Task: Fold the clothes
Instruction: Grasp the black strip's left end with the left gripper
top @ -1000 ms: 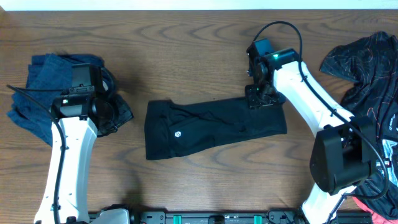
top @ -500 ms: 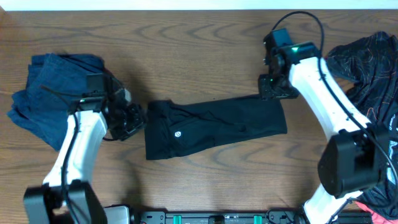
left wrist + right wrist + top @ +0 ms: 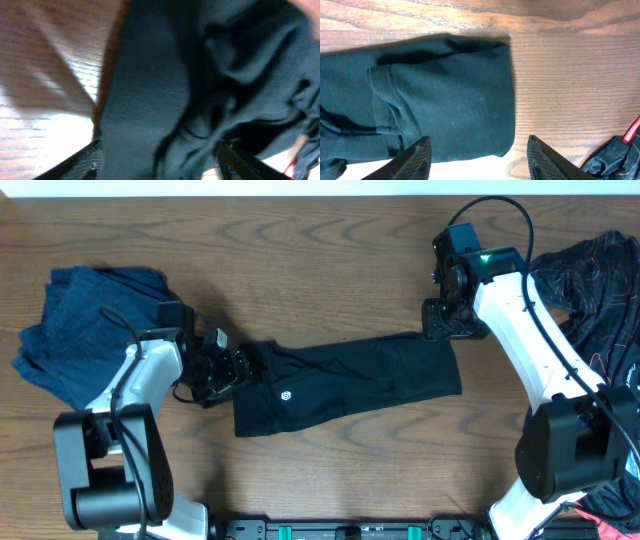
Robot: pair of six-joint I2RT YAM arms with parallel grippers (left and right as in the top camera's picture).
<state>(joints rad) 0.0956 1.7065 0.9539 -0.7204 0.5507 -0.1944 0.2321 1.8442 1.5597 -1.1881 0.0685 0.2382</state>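
The plain black collared shirt (image 3: 350,375) lies in a long folded strip mid-table, its small white round logo (image 3: 285,394) facing up. My left gripper (image 3: 232,366) is at the shirt's left end. In the left wrist view it (image 3: 157,145) is open, with bunched black fabric (image 3: 165,85) lying between the fingers. My right gripper (image 3: 441,332) hovers over the shirt's upper right corner. In the right wrist view it (image 3: 480,139) is open and empty above the shirt's right end (image 3: 445,95).
A pile of dark blue garments (image 3: 75,320) lies at the far left. A black swirl-lined garment (image 3: 590,290) is heaped at the right edge, and also shows in the right wrist view (image 3: 615,155). Bare wood lies in front of and behind the shirt.
My left arm swung right from the blue pile to the shirt's left end. My right gripper moved right and slightly back along the shirt's upper edge to its right corner.
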